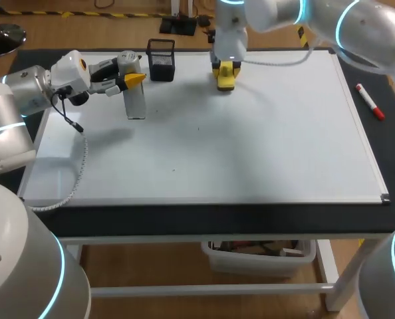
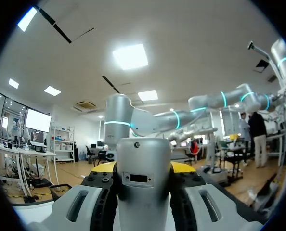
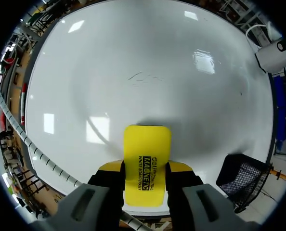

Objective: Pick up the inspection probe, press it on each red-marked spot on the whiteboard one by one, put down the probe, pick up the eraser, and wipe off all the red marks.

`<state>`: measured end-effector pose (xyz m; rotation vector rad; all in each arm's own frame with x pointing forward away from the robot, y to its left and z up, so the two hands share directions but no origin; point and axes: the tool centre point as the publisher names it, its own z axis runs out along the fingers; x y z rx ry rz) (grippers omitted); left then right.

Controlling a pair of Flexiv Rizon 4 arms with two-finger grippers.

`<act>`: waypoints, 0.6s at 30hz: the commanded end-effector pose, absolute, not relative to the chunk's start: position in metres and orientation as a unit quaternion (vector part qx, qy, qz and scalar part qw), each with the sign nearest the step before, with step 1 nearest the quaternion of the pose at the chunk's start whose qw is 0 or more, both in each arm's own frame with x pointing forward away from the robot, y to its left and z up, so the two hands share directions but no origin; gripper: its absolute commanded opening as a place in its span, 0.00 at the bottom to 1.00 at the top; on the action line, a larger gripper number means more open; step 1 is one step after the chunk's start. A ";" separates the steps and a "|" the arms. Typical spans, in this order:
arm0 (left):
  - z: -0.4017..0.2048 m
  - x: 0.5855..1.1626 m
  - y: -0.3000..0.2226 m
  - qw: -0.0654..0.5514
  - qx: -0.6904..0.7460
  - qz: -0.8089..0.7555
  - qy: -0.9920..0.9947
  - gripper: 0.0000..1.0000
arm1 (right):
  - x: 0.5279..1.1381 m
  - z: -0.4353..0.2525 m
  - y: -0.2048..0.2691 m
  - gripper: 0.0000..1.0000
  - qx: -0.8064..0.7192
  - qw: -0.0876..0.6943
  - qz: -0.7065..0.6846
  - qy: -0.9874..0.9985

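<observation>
My left gripper [image 1: 132,80] is shut on the silver-grey inspection probe [image 1: 135,100], which hangs upright over the far left of the whiteboard [image 1: 251,146]. In the left wrist view the probe [image 2: 143,183] fills the gap between the fingers of that gripper [image 2: 143,168]. My right gripper [image 1: 225,72] is shut on the yellow eraser [image 1: 225,82] at the board's far edge, near the middle. Seen from the right wrist, the eraser [image 3: 147,163] sticks out between the fingers of the gripper [image 3: 145,168], low over the whiteboard [image 3: 133,62]. I cannot tell whether it touches. Only faint dark traces [image 3: 143,76] show on the board.
A black mesh basket [image 1: 161,60] stands at the far edge between the two grippers, also visible as a basket [image 3: 244,180] beside the right gripper. A red marker [image 1: 369,101] lies off the board's right edge. The left arm's coiled cable [image 1: 79,163] hangs over the board's left side.
</observation>
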<state>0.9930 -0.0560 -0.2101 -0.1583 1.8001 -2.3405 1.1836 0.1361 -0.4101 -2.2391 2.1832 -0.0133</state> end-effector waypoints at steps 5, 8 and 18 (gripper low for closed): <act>-0.209 0.992 -0.057 0.095 -0.054 -0.788 0.605 0.00 | 1.218 -0.420 0.153 0.00 -0.710 -0.042 0.034 0.702; -0.209 0.992 -0.057 0.095 -0.054 -0.788 0.605 0.00 | 1.220 -0.421 0.158 0.00 -0.710 -0.045 0.034 0.702; -0.209 0.992 -0.057 0.095 -0.054 -0.788 0.605 0.00 | 1.221 -0.423 0.177 0.00 -0.720 -0.046 0.034 0.691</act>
